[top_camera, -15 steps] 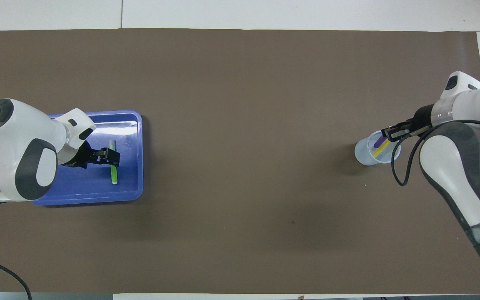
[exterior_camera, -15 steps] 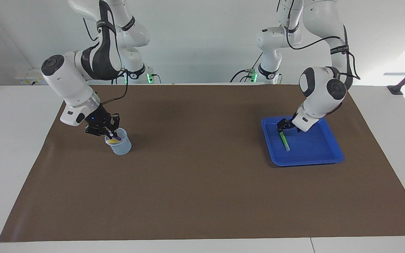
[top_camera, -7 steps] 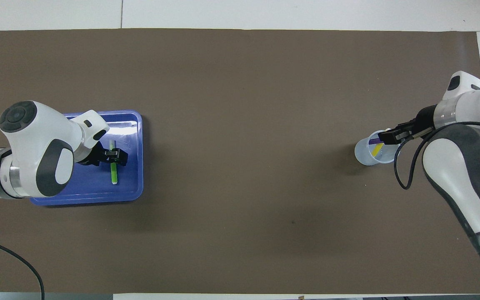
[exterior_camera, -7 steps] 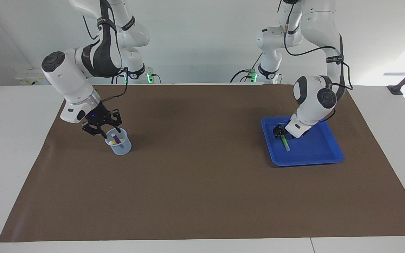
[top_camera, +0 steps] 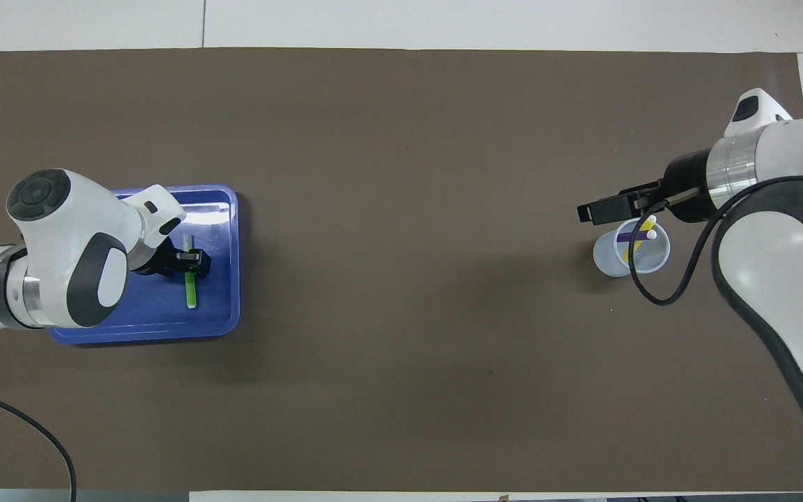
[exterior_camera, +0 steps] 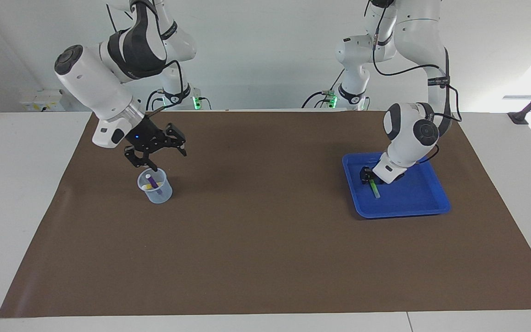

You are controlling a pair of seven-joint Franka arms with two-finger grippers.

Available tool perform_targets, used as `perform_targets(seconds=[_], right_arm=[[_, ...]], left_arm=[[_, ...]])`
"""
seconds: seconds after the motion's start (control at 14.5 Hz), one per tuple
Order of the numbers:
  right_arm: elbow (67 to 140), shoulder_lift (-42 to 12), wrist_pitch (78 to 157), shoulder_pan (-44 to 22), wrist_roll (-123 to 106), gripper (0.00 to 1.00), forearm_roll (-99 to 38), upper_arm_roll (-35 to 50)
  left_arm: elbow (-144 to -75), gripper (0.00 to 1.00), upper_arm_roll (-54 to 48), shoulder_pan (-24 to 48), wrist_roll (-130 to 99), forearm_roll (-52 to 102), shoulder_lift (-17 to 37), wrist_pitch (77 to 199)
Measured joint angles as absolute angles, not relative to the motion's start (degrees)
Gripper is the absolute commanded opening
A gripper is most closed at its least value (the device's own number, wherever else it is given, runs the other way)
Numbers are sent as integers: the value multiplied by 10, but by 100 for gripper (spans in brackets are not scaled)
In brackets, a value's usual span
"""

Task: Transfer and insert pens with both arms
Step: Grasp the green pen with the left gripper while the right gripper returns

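Down in the blue tray, green pen, pale-tipped, between left gripper fingers, grip unclear.

Bright, even light; soft shadows on the brown mat; sharp focus.

A matt brown mat, paper-like and smooth, is spread over the smooth white desk. The blue tray looks like glossy plastic, with a bright glare on its floor at its 12 o'clock edge. The cup is made of translucent, faintly bluish plastic. The arms are cased in glossy white shells with dark grey inlays, and a brushed-metal ring is seen at the wrist.
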State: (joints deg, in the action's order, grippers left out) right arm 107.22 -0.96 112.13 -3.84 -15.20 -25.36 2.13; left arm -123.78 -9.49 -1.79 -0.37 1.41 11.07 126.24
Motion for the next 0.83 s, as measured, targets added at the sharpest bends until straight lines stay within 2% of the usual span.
perform_targets(seconds=[0.07, 0.14, 0.41, 0.76, 0.83], right_arm=[[1067, -10, 1121, -54, -100, 100, -273, 22], [1064, -9, 1122, -72, -41, 100, -298, 23], [1060, -9, 1177, -127, 135, 100, -414, 25], [1066, -12, 1291, -205, 277, 100, -426, 25], [1072, -13, 1316, -220, 291, 93, -426, 25]], left_arm=[[-1235, 12, -95, -18, -4, 14, 111, 1261], [-1234, 0, -95, -18, -4, 14, 111, 1261], [-1229, 0, -93, -18, -4, 12, 111, 1259], [-1205, 0, -91, -22, -5, 12, 113, 1216], [-1191, 0, -91, -25, -6, 12, 113, 1193]])
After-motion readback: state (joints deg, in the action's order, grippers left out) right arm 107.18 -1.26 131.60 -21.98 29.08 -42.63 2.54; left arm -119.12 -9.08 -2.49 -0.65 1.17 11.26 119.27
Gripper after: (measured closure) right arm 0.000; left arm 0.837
